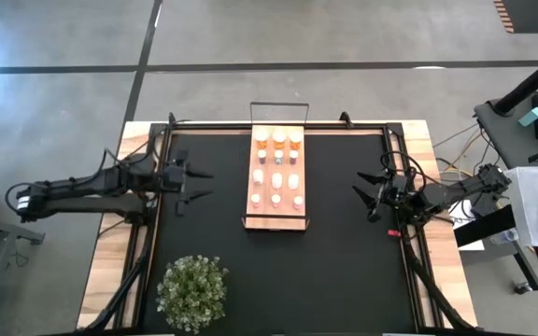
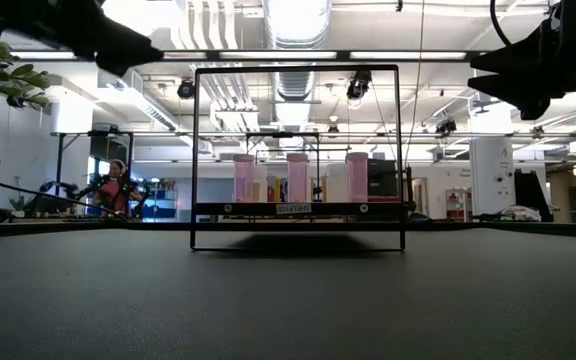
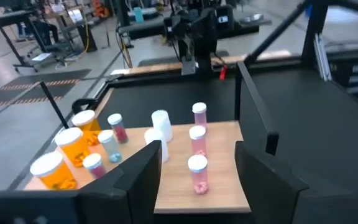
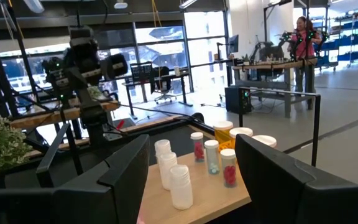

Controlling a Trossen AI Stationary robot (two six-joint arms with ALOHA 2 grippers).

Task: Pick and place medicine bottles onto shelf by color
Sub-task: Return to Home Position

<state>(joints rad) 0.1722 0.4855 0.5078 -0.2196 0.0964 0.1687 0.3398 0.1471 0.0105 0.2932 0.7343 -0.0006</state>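
On the black mat (image 1: 344,266), the shelf (image 1: 278,217) stands between spread left fingers (image 1: 199,174) and spread right fingers (image 1: 363,175), untouched.

I'm seeing the shelf (image 1: 285,216) sitting at the frame's upper centre, with the medicine bottles (image 1: 276,176) standing on it in rows. The left tool (image 1: 207,184) is hanging left of it, the right tool (image 1: 362,202) right, and the plant (image 1: 192,291) is sitting lower left.

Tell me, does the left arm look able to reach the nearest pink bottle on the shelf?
Probably yes. The left tool is open and faces the long side of the shelf, which has no rail. The nearest pink bottle stands at that edge, and the mat between is bare.
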